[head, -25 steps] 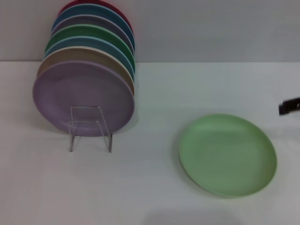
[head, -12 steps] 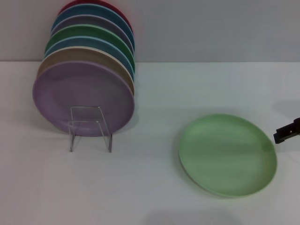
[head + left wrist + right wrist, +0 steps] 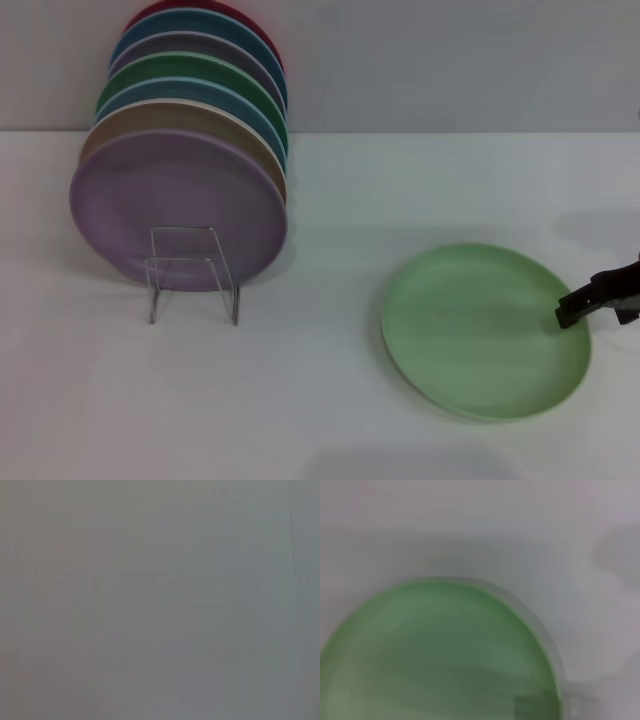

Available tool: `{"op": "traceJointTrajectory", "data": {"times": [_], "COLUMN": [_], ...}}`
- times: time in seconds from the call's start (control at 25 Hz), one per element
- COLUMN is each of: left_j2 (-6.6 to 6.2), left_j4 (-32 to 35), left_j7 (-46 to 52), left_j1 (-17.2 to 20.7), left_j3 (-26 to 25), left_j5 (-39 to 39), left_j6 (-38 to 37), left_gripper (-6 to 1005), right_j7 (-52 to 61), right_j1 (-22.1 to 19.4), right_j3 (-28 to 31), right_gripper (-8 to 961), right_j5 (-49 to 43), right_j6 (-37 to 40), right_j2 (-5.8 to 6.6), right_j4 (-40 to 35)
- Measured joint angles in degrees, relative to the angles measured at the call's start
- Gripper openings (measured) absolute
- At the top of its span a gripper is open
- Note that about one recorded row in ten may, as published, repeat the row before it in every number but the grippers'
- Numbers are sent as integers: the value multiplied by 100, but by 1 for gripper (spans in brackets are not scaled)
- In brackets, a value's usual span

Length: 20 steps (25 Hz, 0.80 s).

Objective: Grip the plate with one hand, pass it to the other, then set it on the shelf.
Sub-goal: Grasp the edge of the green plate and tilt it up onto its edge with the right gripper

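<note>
Plate [image 3: 480, 335], pale green, flat on our table [image 3: 330, 400]; our right gripper [image 3: 572, 312] reaches its right rim for pickup, fingers open.

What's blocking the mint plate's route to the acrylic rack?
On the table, nothing: bare white surface lies between the plate and the rack. The rack already holds a leaning stack of plates. The right tool is at the plate's right rim.
</note>
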State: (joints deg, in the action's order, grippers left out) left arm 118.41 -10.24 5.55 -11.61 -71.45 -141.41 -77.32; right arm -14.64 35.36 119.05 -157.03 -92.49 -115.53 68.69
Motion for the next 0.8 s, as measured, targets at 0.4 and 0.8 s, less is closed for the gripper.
{"op": "traceJointTrajectory", "data": {"times": [0.4,0.8], "left_j2": [7,1], "left_j4": [-4,-5], "left_j7": [5,7], "left_j1": [-19,-13], "left_j3": [57,61], "left_j5": [-3,-1], "left_j6": [-2,-8], "left_gripper": [861,860], "right_j7": [-5,-6], "right_j1": [89,132], "right_j3": [-37,-230], "right_gripper": [817,817], "right_j5": [-72,-224], "right_j6": [54,216], "right_j2": [7,-22], "right_j4": [-111,-359]}}
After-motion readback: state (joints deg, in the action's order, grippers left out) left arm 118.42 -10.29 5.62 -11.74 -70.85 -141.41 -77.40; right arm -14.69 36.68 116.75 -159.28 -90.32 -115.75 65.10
